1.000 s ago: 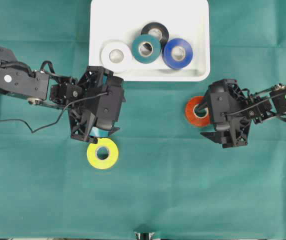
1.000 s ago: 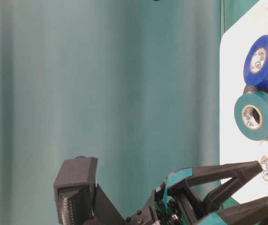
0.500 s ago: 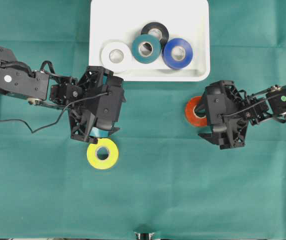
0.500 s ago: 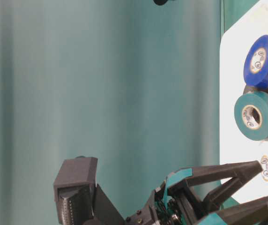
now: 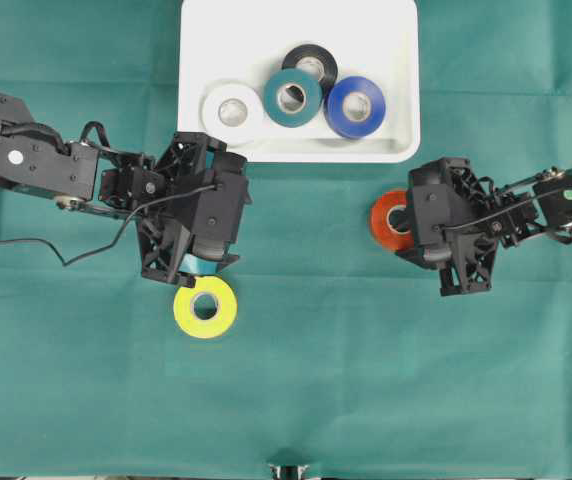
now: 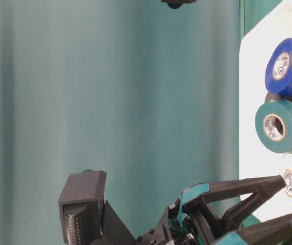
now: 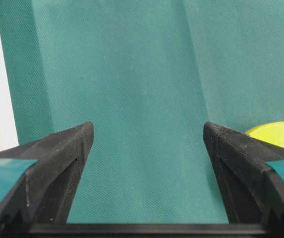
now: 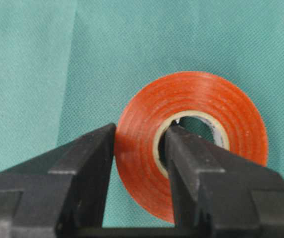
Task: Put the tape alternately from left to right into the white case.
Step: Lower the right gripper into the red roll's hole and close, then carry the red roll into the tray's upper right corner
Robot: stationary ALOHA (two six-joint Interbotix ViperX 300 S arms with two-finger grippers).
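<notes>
The right tool (image 8: 139,148), open a second ago, has now closed on the orange-red tape (image 8: 191,144), one finger inside its core, on the counter (image 5: 366,380) just below the white case (image 5: 398,100). Lifting likely comes next. The left tool (image 7: 147,144) stays wide beside the yellow tape (image 5: 205,306).

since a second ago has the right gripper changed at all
Yes: the right gripper has shut on the orange-red roll, one finger through its core, without travelling relative to the white case.
</notes>
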